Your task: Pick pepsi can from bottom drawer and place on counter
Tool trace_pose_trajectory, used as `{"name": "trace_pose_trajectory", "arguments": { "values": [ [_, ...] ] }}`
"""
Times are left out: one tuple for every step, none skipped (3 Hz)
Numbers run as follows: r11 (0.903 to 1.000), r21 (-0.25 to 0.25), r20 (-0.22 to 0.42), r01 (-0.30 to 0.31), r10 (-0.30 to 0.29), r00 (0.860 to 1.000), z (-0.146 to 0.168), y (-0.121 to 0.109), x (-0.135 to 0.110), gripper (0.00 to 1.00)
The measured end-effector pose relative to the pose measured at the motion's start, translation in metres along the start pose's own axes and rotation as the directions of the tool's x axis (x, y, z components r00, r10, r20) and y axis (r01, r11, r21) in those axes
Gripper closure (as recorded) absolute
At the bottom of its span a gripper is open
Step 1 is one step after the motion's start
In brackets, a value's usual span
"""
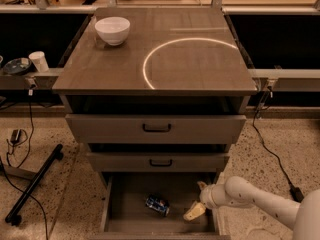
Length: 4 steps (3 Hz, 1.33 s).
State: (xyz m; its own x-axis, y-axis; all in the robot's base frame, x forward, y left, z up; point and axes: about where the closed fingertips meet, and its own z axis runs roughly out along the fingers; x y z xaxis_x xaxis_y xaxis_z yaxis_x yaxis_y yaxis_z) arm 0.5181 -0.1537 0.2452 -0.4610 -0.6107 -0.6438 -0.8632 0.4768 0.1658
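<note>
While the pepsi can (157, 205) lay on its side on the floor of the bottom drawer (129, 209), about midway between the left and right walls, the gripper (198, 200) hung inside the drawer close to its right edge. Its two fingers were spread apart and held nothing; the can was near them but not touching. On the counter (165, 59) stood only a white bowl (112, 30), near the back left corner.

I judged that the grasp was not yet begun. A lying can rolls easily: if one finger pushed it before the other was behind it, it could roll away toward the left wall. The middle drawer (160, 161) also overhung the back of the drawer, so a straight lift could knock the can against it.
</note>
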Motion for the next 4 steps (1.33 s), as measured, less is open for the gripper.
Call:
{"name": "trace_pose_trajectory", "arguments": {
  "values": [
    [1.0000,-0.005,0.013,0.003,-0.003,1.000,0.003,0.005,-0.003,0.00],
    [0.9997,-0.011,0.039,0.023,-0.023,0.999,0.013,0.018,-0.017,0.00],
    [0.9985,-0.023,0.068,0.050,-0.048,0.996,0.025,0.030,-0.036,0.00],
    [0.9954,-0.015,0.022,0.095,-0.095,0.995,0.035,0.042,-0.050,0.00]
  ]
}}
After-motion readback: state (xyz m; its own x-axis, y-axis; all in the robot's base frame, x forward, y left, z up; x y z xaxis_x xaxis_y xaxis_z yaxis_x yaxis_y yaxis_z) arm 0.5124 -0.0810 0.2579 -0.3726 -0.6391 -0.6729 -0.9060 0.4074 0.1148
